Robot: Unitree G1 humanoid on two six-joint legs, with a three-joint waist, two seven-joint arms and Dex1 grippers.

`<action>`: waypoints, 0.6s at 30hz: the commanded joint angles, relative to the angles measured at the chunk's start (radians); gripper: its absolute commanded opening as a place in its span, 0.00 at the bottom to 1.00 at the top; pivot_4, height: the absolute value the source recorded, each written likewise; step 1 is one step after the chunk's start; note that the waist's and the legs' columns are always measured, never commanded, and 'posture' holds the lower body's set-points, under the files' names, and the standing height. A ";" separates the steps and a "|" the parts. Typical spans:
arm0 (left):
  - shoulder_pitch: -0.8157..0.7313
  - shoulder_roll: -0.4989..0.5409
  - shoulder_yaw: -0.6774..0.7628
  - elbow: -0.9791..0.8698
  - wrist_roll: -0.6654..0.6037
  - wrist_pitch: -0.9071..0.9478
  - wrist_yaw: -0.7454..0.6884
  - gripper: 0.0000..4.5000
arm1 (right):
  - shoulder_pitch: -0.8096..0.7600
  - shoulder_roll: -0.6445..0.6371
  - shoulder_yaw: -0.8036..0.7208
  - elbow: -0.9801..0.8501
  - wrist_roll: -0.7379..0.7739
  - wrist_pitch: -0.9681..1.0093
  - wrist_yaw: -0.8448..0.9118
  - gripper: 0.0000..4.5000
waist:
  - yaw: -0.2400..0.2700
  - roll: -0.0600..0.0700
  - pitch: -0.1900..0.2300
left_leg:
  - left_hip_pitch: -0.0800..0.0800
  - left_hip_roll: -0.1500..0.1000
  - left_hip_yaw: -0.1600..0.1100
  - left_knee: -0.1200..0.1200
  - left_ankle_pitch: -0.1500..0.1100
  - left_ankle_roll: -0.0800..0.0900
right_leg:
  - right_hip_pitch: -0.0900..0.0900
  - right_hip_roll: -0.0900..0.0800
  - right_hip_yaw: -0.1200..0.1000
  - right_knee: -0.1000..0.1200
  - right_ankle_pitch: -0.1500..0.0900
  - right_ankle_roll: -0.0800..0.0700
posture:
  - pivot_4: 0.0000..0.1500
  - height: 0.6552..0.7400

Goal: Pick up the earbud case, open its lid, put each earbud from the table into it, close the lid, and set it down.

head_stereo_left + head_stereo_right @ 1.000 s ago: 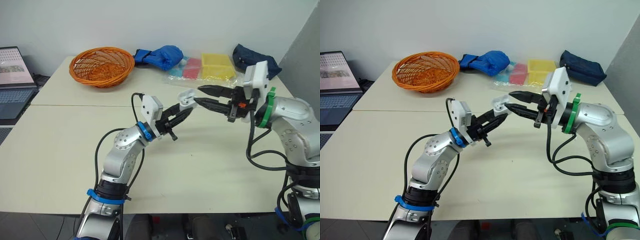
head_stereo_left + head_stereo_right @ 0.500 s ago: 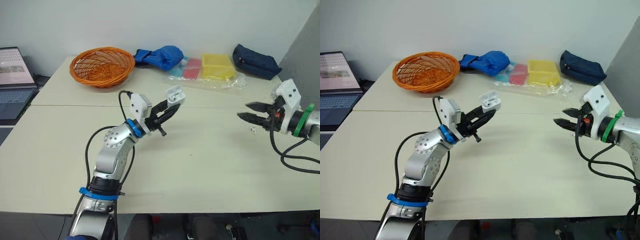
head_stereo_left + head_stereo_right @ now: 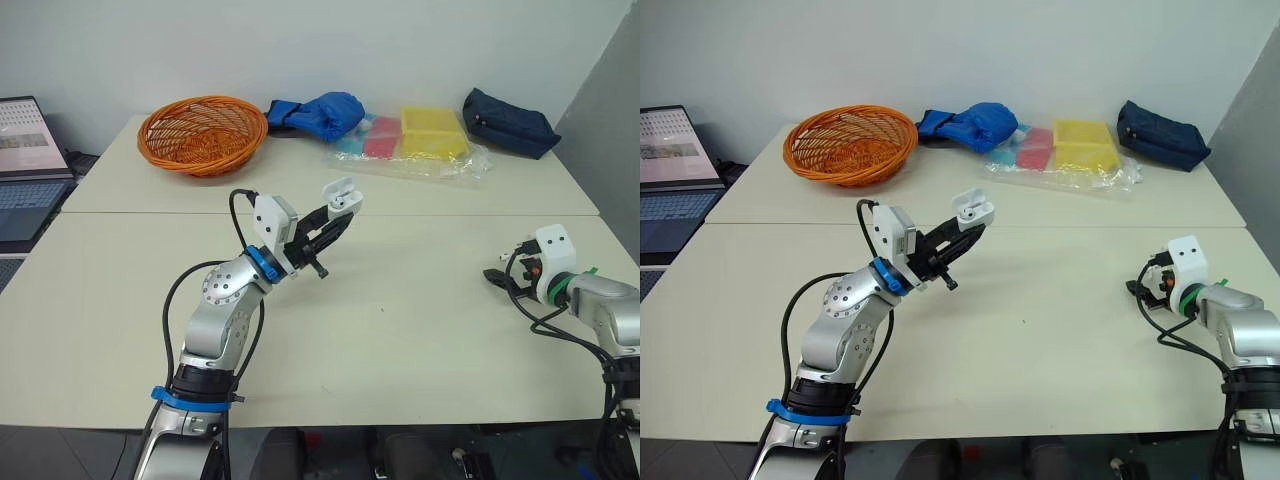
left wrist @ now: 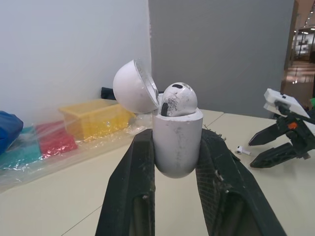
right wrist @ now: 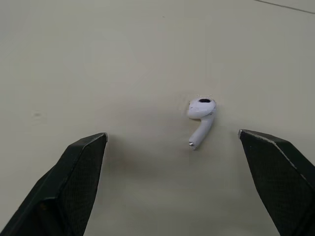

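My left gripper (image 3: 336, 206) is raised over the middle of the table, shut on the white earbud case (image 3: 341, 193). The case's lid (image 4: 134, 92) is tipped open, and one earbud (image 4: 177, 98) sits in the case (image 4: 177, 142). A second white earbud (image 5: 201, 118) lies on the table at the right side. My right gripper (image 5: 172, 135) hangs low over it, open wide, with the earbud between the two fingers and nearer one of them. In the left wrist view, this earbud (image 4: 239, 149) shows beside the right gripper (image 4: 268, 147).
An orange basket (image 3: 203, 131) stands at the back left, with a laptop (image 3: 25, 150) at the left edge. Along the back lie a blue cloth bundle (image 3: 320, 112), coloured boxes in clear plastic (image 3: 432, 133) and a dark blue pouch (image 3: 508, 122).
My right gripper left the case, swung right and down to the table, and opened wide over the loose earbud. The left arm drew back slightly left, still holding the case.
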 commanded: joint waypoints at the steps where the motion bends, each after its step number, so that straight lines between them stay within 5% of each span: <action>1: -0.022 -0.001 0.000 -0.041 0.001 -0.008 0.006 0.17 | -0.025 0.020 -0.032 0.048 -0.038 -0.078 -0.051 0.99 | 0.000 0.000 0.000 | 0.000 0.000 0.000 0.000 0.000 0.000 | 0.000 0.000 0.000 0.000 0.000 0.000 | 1.00 1.00; 11: -0.053 -0.010 -0.006 -0.014 0.002 -0.008 0.007 0.17 | -0.110 0.121 -0.072 0.182 -0.055 -0.138 -0.162 0.99 | -0.001 0.000 0.000 | 0.003 0.000 0.001 0.000 0.000 0.000 | 0.002 0.000 0.001 0.001 0.001 0.001 | 1.00 1.00; 14: -0.054 -0.006 -0.005 -0.014 0.000 -0.008 0.003 0.17 | -0.088 0.126 -0.057 0.181 -0.069 -0.155 -0.158 0.87 | -0.001 0.000 0.000 | 0.003 0.000 0.002 0.000 0.000 0.000 | 0.001 0.000 0.002 0.001 0.001 0.001 | 1.00 1.00; 18: -0.041 -0.004 -0.008 -0.027 -0.002 -0.003 0.003 0.17 | -0.050 0.130 -0.042 0.131 -0.070 -0.127 -0.136 0.53 | 0.001 0.000 0.000 | 0.003 0.000 0.002 0.000 0.000 0.000 | 0.001 0.000 0.001 0.001 0.001 0.001 | 1.00 1.00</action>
